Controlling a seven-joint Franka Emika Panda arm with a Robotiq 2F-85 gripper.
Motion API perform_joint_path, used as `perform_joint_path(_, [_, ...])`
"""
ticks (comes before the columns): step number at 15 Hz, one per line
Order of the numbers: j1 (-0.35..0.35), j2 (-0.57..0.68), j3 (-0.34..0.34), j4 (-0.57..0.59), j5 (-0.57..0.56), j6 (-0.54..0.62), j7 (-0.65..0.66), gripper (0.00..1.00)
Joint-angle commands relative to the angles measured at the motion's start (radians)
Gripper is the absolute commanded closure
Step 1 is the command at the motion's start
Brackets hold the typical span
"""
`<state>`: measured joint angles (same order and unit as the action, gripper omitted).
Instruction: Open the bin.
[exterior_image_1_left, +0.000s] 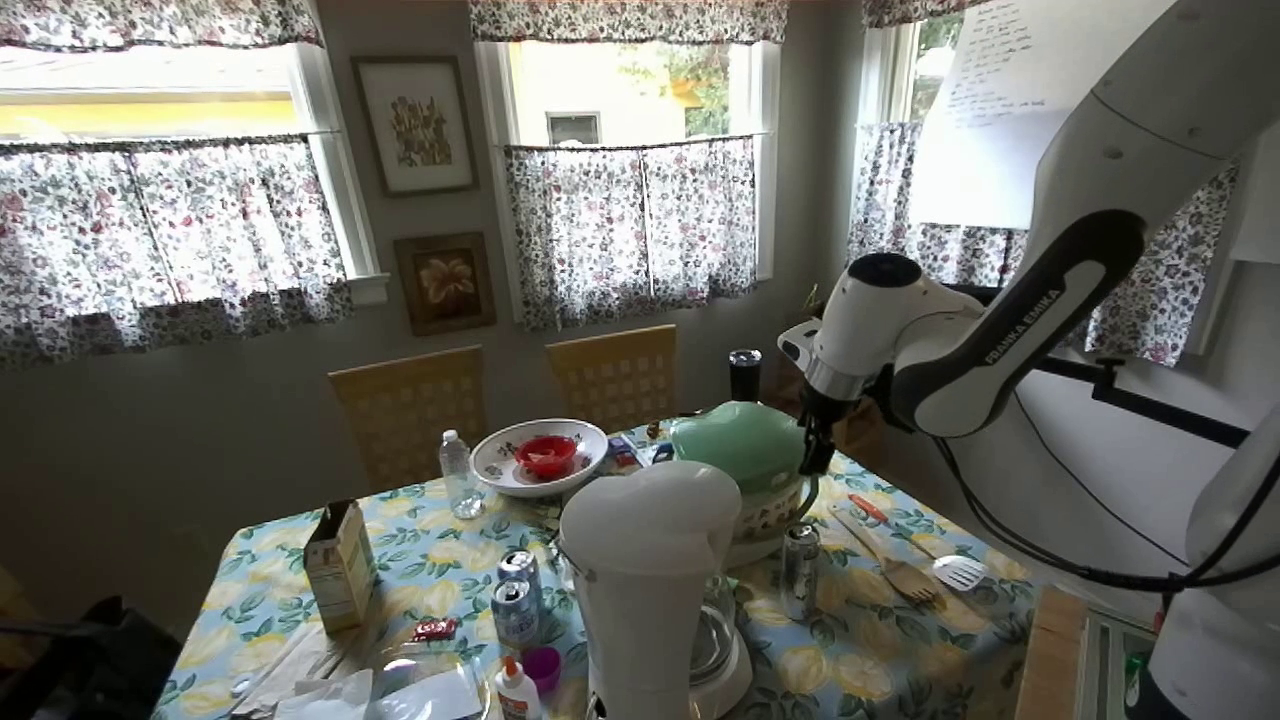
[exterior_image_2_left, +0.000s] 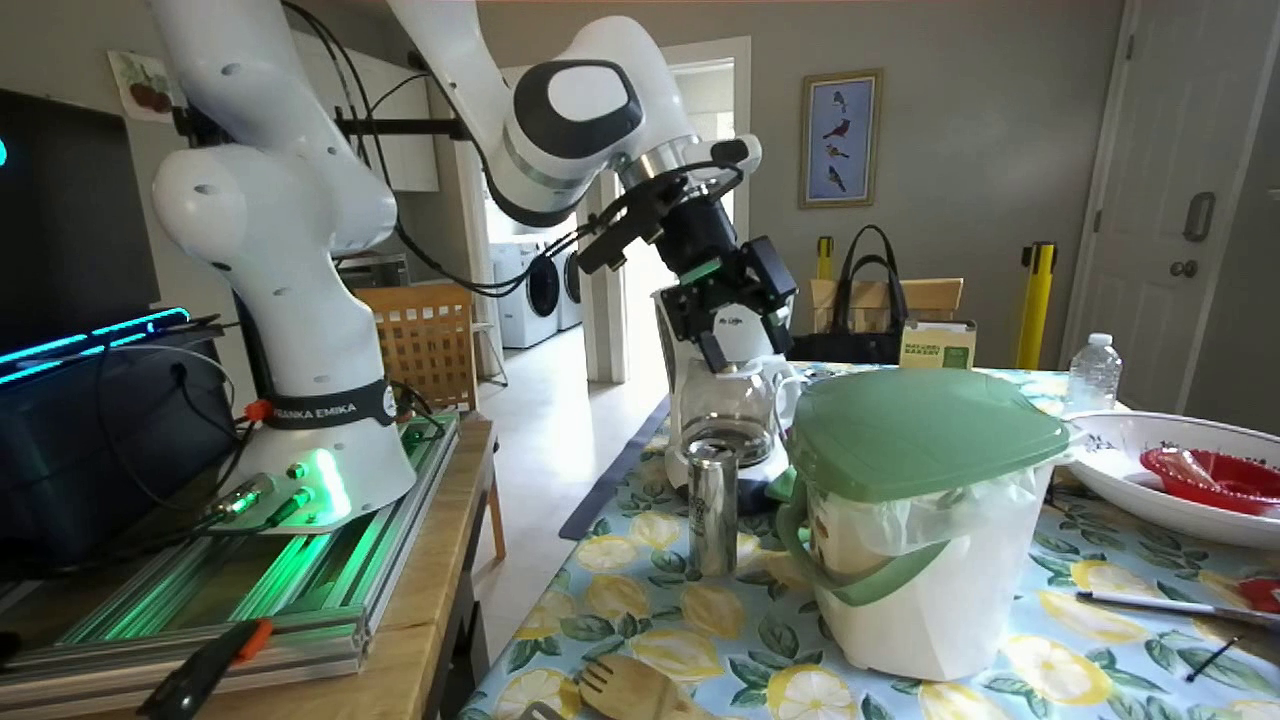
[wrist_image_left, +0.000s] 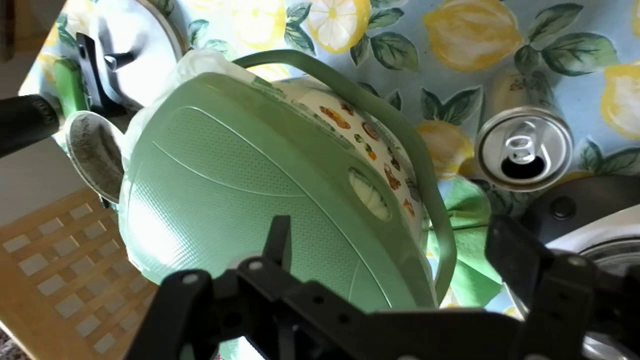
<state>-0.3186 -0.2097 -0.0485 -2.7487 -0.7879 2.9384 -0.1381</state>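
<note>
Judge step in hand as approach, before any opening. Next, likely: come in lower, hook under, raise steadily.

Note surface (exterior_image_2_left: 750, 640), with edge and drop on the arm (exterior_image_2_left: 300, 295) side. Mind coffee maker (exterior_image_1_left: 630, 570), tall and tight for sideways travel. Find bin (exterior_image_2_left: 950, 580) upright on the surface, near coffee maker. Leave bowl (exterior_image_1_left: 500, 458) alone, near the bin. Read lid (wrist_image_left: 235, 185) as down; best headroom straight over it. See tool (wrist_image_left: 389, 240) wide, gripping nothing, apart from lid; in wrist view, partly over lid, partly out past handle (wrist_image_left: 402, 130). Watch for snagging on that handle, arched beside the lid's rim. Keep above fork (exterior_image_1_left: 905, 578), lying flat. Spare can (wrist_image_left: 522, 137), upright near handle, easily tipped. Aim for slot (wrist_image_left: 370, 195) in the rim as likely purchase.
</note>
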Motion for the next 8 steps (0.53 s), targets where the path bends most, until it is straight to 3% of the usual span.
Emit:
perform_joint_path(1, [-0.087,0.032,0.055,0.015,-0.187,0.054,0.162,0.0])
perform_joint_path(5, [-0.117,0.061,0.083,0.027,-0.294,0.054,0.283,0.0])
perform_joint_path(8, [-0.148,0.074,0.105,0.055,-0.441,0.044,0.414,0.0])
